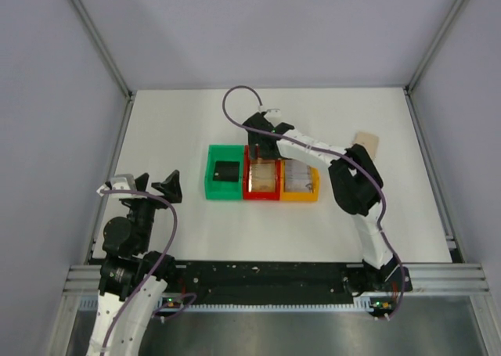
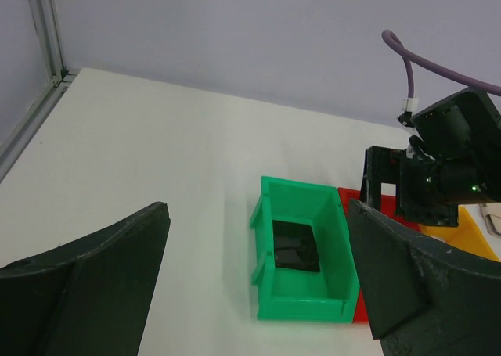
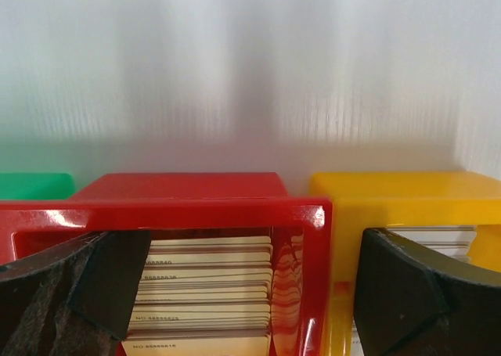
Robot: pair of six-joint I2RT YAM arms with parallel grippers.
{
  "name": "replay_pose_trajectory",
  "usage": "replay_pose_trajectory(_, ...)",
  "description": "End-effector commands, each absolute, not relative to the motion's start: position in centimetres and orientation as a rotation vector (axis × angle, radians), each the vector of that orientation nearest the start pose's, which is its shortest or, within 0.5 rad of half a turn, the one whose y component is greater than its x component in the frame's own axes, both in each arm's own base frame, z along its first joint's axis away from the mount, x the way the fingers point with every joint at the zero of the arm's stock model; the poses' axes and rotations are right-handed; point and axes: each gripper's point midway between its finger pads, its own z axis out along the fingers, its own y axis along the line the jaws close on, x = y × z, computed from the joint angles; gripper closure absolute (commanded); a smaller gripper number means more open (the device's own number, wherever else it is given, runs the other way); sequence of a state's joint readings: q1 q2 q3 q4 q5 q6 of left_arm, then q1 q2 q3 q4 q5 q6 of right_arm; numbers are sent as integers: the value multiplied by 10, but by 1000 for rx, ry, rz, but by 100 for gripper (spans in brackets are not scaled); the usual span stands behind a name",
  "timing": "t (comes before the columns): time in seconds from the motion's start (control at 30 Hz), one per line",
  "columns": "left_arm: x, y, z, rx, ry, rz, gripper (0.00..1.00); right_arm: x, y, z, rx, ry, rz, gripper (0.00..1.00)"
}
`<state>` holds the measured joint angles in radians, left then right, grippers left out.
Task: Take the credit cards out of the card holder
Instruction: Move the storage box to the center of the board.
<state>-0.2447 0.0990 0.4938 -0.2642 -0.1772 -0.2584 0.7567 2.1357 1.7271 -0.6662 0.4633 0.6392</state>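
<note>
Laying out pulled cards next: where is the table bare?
Bare: the table's far strip behind the red bin; the near strip between green bin and rail. Crowded: left gripper beside the green bin; right arm and card holder right of the orange bin.

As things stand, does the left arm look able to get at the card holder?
Probably not easily: the card holder lies at the far right, partly behind the right arm, and that arm and the bins stand between it and the left pincer.
</note>
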Motion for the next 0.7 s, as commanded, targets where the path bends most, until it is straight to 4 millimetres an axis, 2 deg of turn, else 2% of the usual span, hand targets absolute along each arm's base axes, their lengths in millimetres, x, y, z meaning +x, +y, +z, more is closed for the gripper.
replay_pose_trajectory(0.0, 205, -28, 301, -153, 1392, -274, 1, 450, 295, 92, 88, 2360, -24, 4)
replay_pose_trajectory(0.17, 205, -28, 300, -153, 1393, -271, 1, 485, 279, 101, 61, 2317, -72, 4)
replay_pose_trajectory(0.27, 206, -27, 300, -152, 1395, -268, 1, 501, 270, 103, 67, 2307, -73, 4)
replay_pose_trajectory(0.37, 206, -27, 300, -151, 1398, -266, 1, 508, 272, 112, 39, 2299, -43, 3)
replay_pose_trajectory(0.47, 206, -27, 300, -154, 1398, -263, 1, 500, 278, 146, -8, 2273, 38, 2)
replay_pose_trajectory(0.53, 206, -26, 301, -155, 1393, -263, 1, 490, 275, 179, -29, 2235, 84, 2)
replay_pose_trajectory(0.63, 205, -27, 301, -154, 1390, -265, 1, 473, 255, 232, -55, 2158, 92, 1)
replay_pose_trajectory(0.67, 205, -26, 301, -154, 1389, -265, 1, 469, 244, 243, -48, 2141, 78, 1)
